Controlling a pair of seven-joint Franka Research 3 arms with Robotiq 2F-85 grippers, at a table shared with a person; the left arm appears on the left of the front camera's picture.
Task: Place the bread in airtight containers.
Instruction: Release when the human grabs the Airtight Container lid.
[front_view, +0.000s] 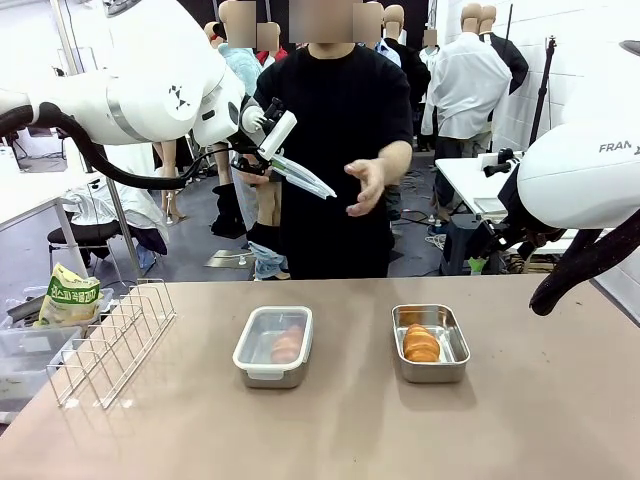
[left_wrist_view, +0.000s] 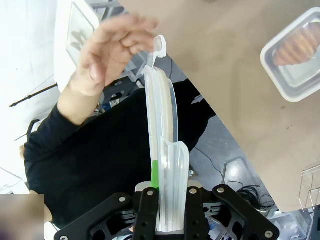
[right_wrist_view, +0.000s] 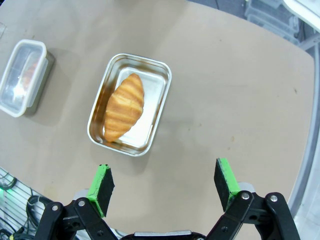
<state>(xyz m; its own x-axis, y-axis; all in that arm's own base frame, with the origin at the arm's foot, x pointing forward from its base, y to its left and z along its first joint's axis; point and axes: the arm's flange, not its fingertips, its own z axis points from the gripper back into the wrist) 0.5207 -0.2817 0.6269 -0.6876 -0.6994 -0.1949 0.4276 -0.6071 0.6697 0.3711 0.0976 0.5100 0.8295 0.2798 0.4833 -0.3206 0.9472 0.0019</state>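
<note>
Table (front_view: 350, 430): you had a tan top running across the lower half of the front view.
Person (front_view: 335, 150): stood at twelve o'clock in black, one open hand (front_view: 366, 187) raised toward the lid.
Left arm (front_view: 150, 90): reached in from ten o'clock, raised well above the table.
Right arm (front_view: 580, 180): sat at three o'clock, raised above the table.
Wire rack (front_view: 110, 340): stood at nine o'clock, with a yellow-green snack bag (front_view: 68, 297) just beyond it.
Lidded container (front_view: 273, 346): sat left of centre, its clear lid on, a roll dimly visible inside.
Open container (front_view: 429, 342): sat right of centre, uncovered; in your right wrist view it lay near the centre.
Bread (right_wrist_view: 124, 107): one golden ridged roll lay diagonally inside the open tin.
Loose lid (left_wrist_view: 162, 150): clear, white-rimmed, held edge-on in the air near the person's hand.
Left gripper (left_wrist_view: 165, 197): clenched on the loose lid's edge.
Right gripper (right_wrist_view: 164, 184): released, green pads spread wide over bare table.
</note>
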